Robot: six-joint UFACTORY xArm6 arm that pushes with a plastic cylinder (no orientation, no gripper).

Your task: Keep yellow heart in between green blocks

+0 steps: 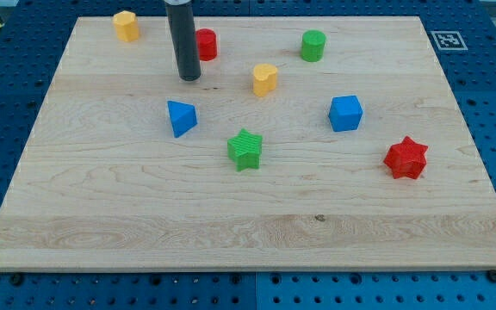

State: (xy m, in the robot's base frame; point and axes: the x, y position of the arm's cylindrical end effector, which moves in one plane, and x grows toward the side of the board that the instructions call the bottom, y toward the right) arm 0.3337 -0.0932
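The yellow heart [265, 78] lies in the upper middle of the wooden board. A green cylinder [313, 45] stands up and to the right of it. A green star [245, 149] lies below it, slightly left. The heart sits roughly on the line between the two green blocks. My tip [189, 78] rests on the board well to the left of the heart, just below and left of a red cylinder [205, 44], and above a blue triangle [181, 118].
A yellow block [127, 26] sits at the top left. A blue cube [346, 113] lies right of centre. A red star [406, 158] lies at the right. The wooden board [145, 232] rests on a blue pegboard table.
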